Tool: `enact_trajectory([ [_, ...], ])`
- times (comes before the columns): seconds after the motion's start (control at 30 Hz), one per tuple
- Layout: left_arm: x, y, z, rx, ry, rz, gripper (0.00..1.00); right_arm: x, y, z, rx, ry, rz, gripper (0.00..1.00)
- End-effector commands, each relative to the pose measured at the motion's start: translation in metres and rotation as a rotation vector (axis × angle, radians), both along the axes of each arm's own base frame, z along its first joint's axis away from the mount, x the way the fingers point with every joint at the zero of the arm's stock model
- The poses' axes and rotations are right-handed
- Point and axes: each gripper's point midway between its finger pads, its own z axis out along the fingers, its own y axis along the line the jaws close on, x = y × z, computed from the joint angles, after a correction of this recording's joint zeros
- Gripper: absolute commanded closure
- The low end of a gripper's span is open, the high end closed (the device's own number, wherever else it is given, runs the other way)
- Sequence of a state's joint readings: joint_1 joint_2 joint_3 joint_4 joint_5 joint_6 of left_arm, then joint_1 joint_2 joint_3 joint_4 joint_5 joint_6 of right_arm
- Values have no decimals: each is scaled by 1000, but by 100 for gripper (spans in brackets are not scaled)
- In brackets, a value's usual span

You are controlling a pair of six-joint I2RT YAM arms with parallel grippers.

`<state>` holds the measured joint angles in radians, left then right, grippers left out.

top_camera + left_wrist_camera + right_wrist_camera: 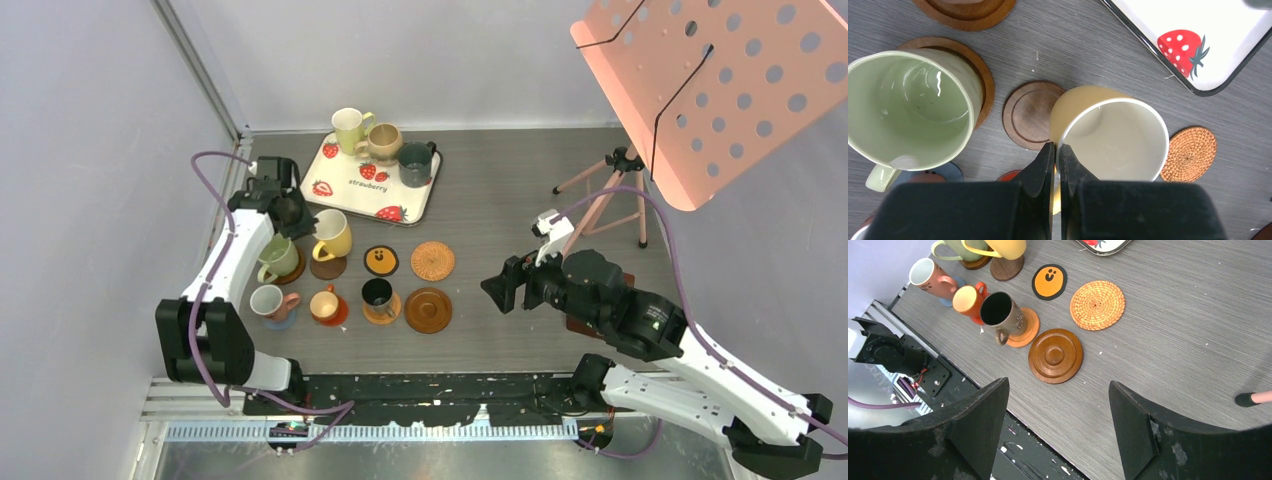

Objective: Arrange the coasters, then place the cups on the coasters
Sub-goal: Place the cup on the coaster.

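My left gripper [1054, 146] pinches the empty glossy yellow ceramic cup [1113, 137] beside a round, ringed wooden coaster [1027, 121]; my right gripper [1058, 385] gapes.

The only word that can be read is "strawberry", printed in the middle of the white tray [352, 198], and just in front of this tray a black coaster [381, 260] carries an orange smiling face.

Bare table [500, 200] lies open between the wicker coaster [432, 260] and the right gripper [503, 287]. Left of it, cups [378, 293] stand crowded, yellow cup [333, 238] close beside green cup [277, 258]. The tray [350, 200] blocks the back; a tripod [624, 160] stands back right.
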<state>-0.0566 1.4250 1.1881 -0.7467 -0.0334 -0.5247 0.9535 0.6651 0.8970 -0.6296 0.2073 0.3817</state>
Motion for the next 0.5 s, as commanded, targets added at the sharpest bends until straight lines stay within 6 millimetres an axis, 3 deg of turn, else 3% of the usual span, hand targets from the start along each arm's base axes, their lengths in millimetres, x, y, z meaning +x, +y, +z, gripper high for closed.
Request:
enact_trajectory([
  [0.0,19,-2,37,-72,-201,11,100,-4,-4,9,56,-8,-11,20],
  [0.47,-4,27,13,-29,-158,64,100,-8,-7,8,67,-6,-7,20],
])
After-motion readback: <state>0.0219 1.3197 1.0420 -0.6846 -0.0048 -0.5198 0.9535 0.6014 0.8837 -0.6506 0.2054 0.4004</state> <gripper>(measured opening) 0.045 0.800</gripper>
